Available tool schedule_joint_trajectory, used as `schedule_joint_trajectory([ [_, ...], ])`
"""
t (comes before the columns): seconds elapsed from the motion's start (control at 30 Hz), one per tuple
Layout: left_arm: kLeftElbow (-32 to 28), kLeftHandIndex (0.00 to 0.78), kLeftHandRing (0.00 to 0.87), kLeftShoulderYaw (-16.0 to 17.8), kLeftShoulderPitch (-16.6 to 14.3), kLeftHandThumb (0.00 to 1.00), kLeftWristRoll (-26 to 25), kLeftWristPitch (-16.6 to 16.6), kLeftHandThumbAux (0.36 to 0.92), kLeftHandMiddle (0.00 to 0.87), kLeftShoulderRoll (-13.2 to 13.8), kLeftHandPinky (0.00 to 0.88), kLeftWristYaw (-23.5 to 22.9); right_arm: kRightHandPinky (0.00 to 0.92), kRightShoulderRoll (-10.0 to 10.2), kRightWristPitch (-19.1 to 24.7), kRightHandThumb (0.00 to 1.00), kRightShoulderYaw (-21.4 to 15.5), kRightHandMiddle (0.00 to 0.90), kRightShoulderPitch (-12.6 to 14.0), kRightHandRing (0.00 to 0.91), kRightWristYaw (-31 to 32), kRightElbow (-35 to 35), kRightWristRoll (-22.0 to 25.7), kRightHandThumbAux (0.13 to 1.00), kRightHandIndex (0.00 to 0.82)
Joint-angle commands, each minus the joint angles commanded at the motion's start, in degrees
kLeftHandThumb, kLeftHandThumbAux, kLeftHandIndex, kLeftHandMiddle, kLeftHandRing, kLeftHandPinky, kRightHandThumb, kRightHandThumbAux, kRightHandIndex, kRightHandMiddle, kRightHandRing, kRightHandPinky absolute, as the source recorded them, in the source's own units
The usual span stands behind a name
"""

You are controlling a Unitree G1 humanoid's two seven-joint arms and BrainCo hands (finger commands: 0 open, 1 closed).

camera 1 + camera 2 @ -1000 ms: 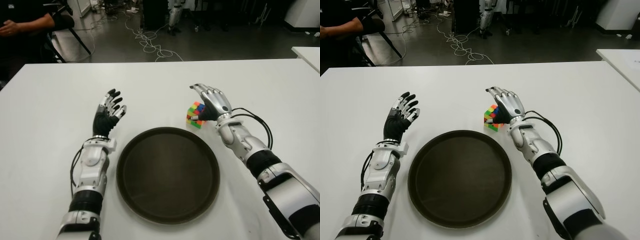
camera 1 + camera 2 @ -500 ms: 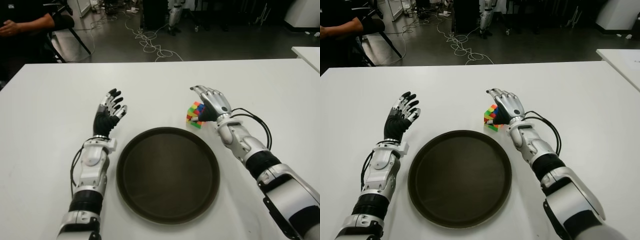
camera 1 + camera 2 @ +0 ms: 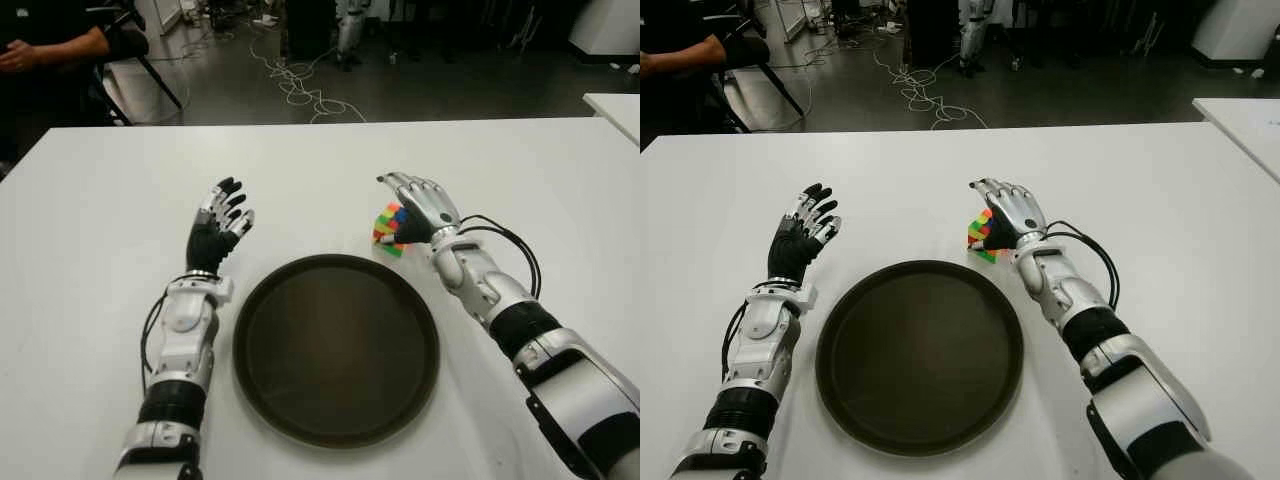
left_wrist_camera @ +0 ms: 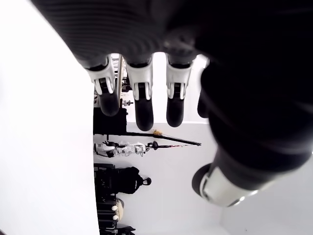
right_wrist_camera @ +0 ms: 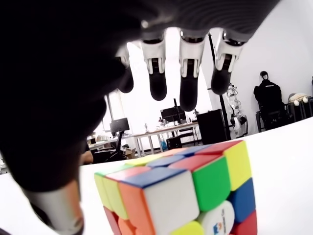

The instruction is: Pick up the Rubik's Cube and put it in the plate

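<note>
Now — right hand (image 3: 418, 205) spread over Rubik's Cube (image 3: 389, 228) | left hand (image 3: 216, 227) open, empty

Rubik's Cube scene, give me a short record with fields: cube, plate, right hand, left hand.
cube: Rubik's Cube on the white table, beyond the plate's far right rim, not grasped
plate: dark round plate, nothing in it
right hand: right hand over the cube, fingers open
left hand: left hand left of the plate, open, holds nothing
</note>
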Motion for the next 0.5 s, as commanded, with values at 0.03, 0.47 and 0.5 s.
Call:
schedule_joint_trajectory([
  [0.03,0.0,0.12,0.115,0.0,0.0,0.0,0.0,0.0,0.8,0.146,0.0,0.09,0.0,0.185,0.0,0.0,0.0,0.0,0.163,0.0,0.18,0.0,0.0,0.0,0.794,0.148],
  [0.47,-1.1,0.133,0.122,-0.4,0.5,0.0,0.8,-0.1,0.809,0.147,0.2,0.098,0.3,0.197,0.4,0.1,0.0,0.3,0.172,-0.3,0.196,1.5,1.3,0.4,0.791,0.159],
  [0.5,-1.3,0.133,0.12,-0.5,0.6,0.0,0.9,0.2,0.808,0.146,0.2,0.095,0.4,0.195,0.4,0.1,0.0,0.3,0.172,-0.4,0.195,2.0,1.6,0.4,0.79,0.159],
])
